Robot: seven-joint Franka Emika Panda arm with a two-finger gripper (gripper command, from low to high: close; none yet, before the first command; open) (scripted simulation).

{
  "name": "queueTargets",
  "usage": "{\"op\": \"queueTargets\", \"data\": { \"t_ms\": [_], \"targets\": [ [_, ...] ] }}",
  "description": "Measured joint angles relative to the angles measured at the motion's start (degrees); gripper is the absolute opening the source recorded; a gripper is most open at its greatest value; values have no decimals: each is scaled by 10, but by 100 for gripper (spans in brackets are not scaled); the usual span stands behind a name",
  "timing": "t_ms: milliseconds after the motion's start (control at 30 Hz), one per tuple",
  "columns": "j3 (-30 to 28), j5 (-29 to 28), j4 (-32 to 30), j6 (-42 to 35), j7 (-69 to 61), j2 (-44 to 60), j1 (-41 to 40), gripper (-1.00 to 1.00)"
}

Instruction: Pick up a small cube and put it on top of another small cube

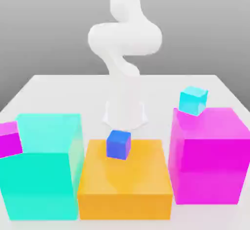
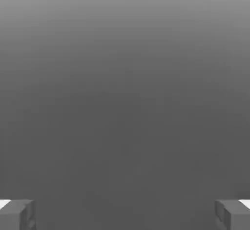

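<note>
The robot arm (image 1: 126, 38) is white all over. The table (image 1: 58, 90) is very light, almost white. The big box (image 1: 41, 168) on the exterior view's left is teal, like sea water, and its sides look a bit see-through. The small cube (image 1: 10, 138) on that box is bright pink. The big box in the middle (image 1: 125, 185) is orange, and the small cube (image 1: 118, 144) on top of it is blue. The big box (image 1: 210, 156) on the exterior view's right is bright pink, and the small cube (image 1: 193, 100) on it is light blue-green. The wall behind is plain grey. In the hand view, the fingertips (image 2: 17, 214) are grey with a bit of white.
</note>
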Motion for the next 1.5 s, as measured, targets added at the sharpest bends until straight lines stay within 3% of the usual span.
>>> {"op": "queueTargets", "data": {
  "t_ms": [433, 733, 1167, 1233, 1300, 1400, 1467, 1500],
  "targets": [
    [-144, -169, -73, 76, -192, 223, -125, 0],
    [-264, -190, -132, 147, -390, 379, -206, 0],
    [-300, -12, -316, 303, -585, 412, -218, 0],
    [-291, 46, -320, 330, -629, 436, -241, 0],
    [-250, 127, -314, 357, -686, 473, -242, 0],
    [-156, 234, -301, 398, -765, 529, -308, 0],
    [-89, 275, -292, 427, -798, 566, -366, 0],
    [-72, 284, -290, 435, -806, 576, -381, -100]
  ]
}}
